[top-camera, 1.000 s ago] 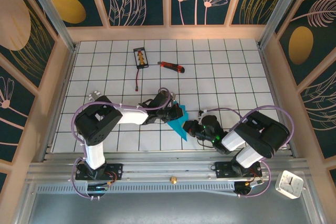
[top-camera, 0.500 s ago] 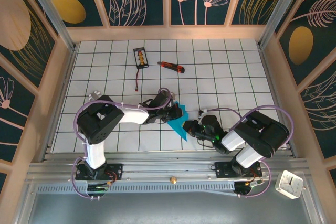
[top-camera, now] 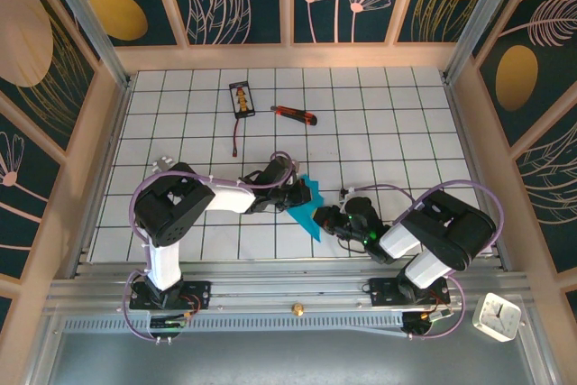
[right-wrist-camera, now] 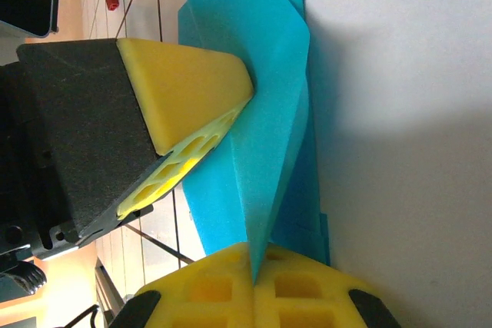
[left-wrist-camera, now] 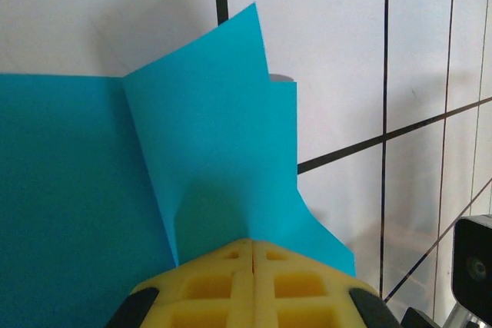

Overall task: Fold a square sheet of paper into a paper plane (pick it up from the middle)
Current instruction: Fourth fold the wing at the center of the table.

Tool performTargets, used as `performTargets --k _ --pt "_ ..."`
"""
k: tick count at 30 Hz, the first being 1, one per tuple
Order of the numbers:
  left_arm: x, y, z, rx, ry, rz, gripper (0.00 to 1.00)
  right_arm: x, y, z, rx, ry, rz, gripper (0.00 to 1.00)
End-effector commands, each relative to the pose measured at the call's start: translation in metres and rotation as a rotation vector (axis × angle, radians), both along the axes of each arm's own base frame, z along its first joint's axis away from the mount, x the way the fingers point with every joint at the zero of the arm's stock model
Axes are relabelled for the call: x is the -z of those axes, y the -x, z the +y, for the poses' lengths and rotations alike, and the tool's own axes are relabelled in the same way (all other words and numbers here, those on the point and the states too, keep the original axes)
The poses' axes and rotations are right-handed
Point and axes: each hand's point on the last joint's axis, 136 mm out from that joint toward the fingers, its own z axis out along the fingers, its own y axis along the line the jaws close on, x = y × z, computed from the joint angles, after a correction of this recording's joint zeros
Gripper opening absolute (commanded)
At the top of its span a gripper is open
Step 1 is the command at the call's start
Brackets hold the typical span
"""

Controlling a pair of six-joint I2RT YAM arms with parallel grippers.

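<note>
Jaws of the left gripper [left-wrist-camera: 252, 245] are pressed shut, yellow pad against yellow pad, with the square sheet of paper [left-wrist-camera: 77, 190] pinched between them. The right gripper [right-wrist-camera: 252, 255] has its jaws closed in the same way on a raised fold of the same paper [right-wrist-camera: 265, 144], whose edge runs straight into the seam between its pads.

The sheet is plain cyan-blue and already creased into angular shapes. From the left wrist, one flap stands up at a slant from a sharp diagonal crease, with a flat layer spreading to the left of it. From the right wrist, stacked layers form a ridge, and the left gripper [right-wrist-camera: 192, 105] bears against the paper's side with a wedge-shaped pad, close to the right one.

From above, the paper [top-camera: 311, 205] lies as a narrow pointed shape on the white gridded bench [top-camera: 397, 132], near its front edge and about midway across. The left gripper [top-camera: 293, 194] meets it from the left and the right gripper [top-camera: 323, 219] from the lower right, the two nearly touching.

Well apart, toward the far side of the bench, lie a red-and-black utility knife [top-camera: 294, 115] and a small black packet [top-camera: 242, 99] with an orange picture, and a thin red-tipped cord [top-camera: 236, 137] just below the packet. A small white clock [top-camera: 498, 316] sits off the bench at the near right corner.
</note>
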Motion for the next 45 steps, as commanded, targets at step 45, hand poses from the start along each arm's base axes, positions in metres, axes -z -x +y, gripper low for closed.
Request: performTargets --k 45 --pt "0.032 0.011 0.033 -0.026 -0.074 0.007 0.0 -0.032 0.003 -0.015 -0.027 0.235 -0.12 0.22"
